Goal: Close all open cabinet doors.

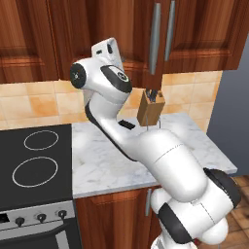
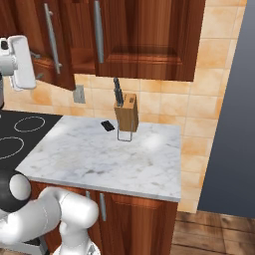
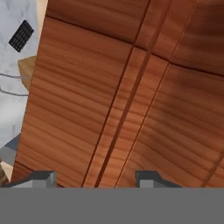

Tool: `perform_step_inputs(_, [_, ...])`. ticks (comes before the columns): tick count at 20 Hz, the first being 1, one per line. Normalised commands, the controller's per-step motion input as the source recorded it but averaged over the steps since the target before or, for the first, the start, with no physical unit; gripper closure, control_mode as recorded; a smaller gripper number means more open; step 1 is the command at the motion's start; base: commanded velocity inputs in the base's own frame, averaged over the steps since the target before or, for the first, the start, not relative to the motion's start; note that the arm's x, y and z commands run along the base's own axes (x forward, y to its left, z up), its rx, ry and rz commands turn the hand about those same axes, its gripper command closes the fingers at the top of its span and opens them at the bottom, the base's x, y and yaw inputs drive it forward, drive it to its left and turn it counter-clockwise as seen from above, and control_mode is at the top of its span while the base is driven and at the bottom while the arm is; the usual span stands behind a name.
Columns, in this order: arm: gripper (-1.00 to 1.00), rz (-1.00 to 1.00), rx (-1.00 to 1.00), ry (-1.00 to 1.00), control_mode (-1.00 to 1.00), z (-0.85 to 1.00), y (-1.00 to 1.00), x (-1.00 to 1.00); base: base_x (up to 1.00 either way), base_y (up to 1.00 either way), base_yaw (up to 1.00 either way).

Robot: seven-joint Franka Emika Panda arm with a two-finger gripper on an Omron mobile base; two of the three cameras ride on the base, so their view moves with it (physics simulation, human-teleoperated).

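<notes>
Glossy reddish-brown cabinet doors (image 2: 144, 35), raised panels, long silver handles (image 2: 98, 31)

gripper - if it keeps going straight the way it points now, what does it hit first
Most likely the reddish-brown cabinet door: the wood panel lies straight ahead of the gripper, above both fingertips. It looks near, though the gap is hard to judge.

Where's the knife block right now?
The knife block stands at the back of the marble counter against the tiled wall, below the cabinet doors, with a small black object lying just left of it.
</notes>
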Motion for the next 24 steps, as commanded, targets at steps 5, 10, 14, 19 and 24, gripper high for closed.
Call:
perform_step_inputs(5, [-1.0, 0.13, 0.02, 0.06, -1.0, 0.0, -0.4, 0.91, 0.0, 0.0, 0.0])
perform_step_inputs(10, [-1.0, 0.11, 0.02, 0.09, -1.0, 0.0, -0.37, 0.9, 0.0, 0.0, 0.0])
perform_step_inputs(14, [-1.0, 0.1, 0.02, 0.11, -1.0, -0.04, -0.31, 0.92, 0.0, 0.0, 0.0])
perform_step_inputs(19, [-1.0, 0.09, 0.01, 0.18, -1.0, -0.28, -0.23, 0.83, 0.0, 0.0, 0.0])
perform_step_inputs(24, [-1.0, 0.05, 0.0, 0.09, -1.0, -0.82, -0.04, 0.0, 0.0, 0.0, 0.0])
